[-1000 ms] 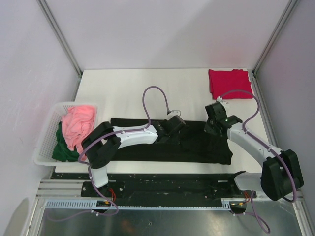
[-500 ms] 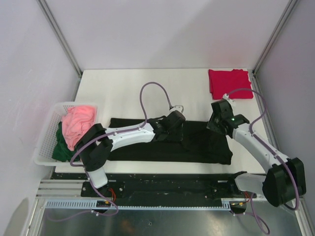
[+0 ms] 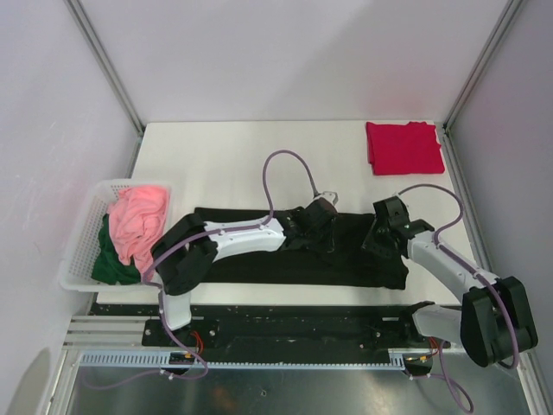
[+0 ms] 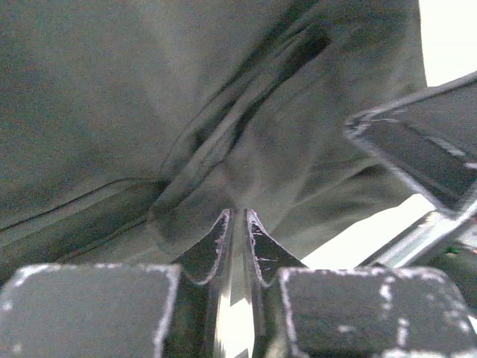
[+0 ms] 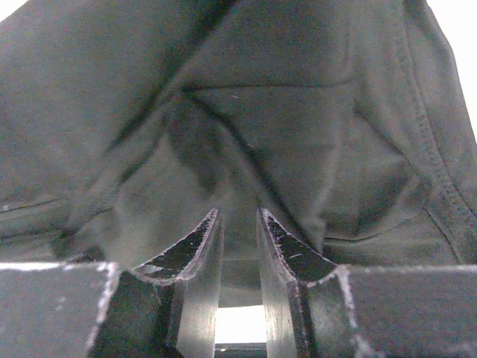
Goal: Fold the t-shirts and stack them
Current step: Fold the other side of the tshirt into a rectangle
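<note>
The black t-shirt (image 3: 346, 259) lies as a long band on the surface (image 3: 225, 164), near its front edge. The left end effector (image 4: 237, 212) and the right end effector (image 5: 238, 212) each seem empty, just above it. The cloth is soft, light and limp. I judge it is best held at the hem, both sides together, or it will sag.

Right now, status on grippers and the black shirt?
Left gripper and right gripper both empty, over black t-shirt. Shirt spread along near edge. Red t-shirt folded far right, clear.
</note>
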`<state>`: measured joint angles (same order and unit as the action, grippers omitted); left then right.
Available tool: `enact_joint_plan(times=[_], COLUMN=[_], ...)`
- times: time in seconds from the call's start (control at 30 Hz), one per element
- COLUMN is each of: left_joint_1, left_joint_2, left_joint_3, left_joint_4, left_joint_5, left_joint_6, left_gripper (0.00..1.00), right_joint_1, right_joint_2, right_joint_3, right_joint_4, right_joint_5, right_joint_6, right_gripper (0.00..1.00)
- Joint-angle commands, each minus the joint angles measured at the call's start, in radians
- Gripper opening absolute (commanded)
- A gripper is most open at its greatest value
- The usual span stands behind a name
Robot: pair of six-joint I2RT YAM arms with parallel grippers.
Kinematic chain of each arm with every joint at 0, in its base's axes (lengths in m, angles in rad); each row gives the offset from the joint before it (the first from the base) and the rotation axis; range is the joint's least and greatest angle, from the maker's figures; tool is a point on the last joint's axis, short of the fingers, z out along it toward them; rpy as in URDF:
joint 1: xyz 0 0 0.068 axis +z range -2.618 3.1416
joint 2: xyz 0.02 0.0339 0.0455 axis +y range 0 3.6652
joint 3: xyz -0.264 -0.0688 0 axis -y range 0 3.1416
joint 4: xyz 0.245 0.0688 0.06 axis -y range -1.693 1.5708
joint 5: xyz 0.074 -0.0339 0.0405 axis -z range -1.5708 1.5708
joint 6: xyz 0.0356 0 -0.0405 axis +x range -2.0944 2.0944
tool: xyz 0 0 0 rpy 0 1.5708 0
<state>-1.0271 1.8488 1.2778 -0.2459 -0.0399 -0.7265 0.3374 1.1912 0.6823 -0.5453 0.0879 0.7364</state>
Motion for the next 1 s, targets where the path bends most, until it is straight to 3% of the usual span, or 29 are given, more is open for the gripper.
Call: enact_joint_plan(times=[0.0, 0.27, 0.43, 0.73, 0.97], left_joint_1=[0.0, 0.01, 0.02, 0.106, 0.227], left_joint_2=[0.048, 0.025, -0.025, -0.211, -0.329], left_joint_3=[-0.063, -0.116, -0.091, -0.138, -0.237], left_joint_4=[0.024, 0.032, 0.031, 0.014, 0.009], left_joint_5=[0.007, -0.013, 0.009, 0.056, 0.107], left_joint_6=[-0.012, -0.006, 0.023, 0.048, 0.072], left_gripper=[0.12, 0.11, 0.17, 0.27, 0.3], right_joint_1=[-0.033, -0.044, -0.051, 0.038, 0.054], right_joint_2=[-0.014, -0.126, -0.216, -0.372, -0.445], right_joint_3=[-0.072, -0.143, -0.108, -0.118, -0.185], right_joint_4=[0.047, -0.006, -0.071, -0.311, -0.337], right_joint_5=[-0.056, -0.063, -0.074, -0.012, 0.026], right_joint_6=[0.036, 0.055, 0.079, 0.385, 0.563], right_gripper=[0.29, 0.3, 0.33, 0.51, 0.59])
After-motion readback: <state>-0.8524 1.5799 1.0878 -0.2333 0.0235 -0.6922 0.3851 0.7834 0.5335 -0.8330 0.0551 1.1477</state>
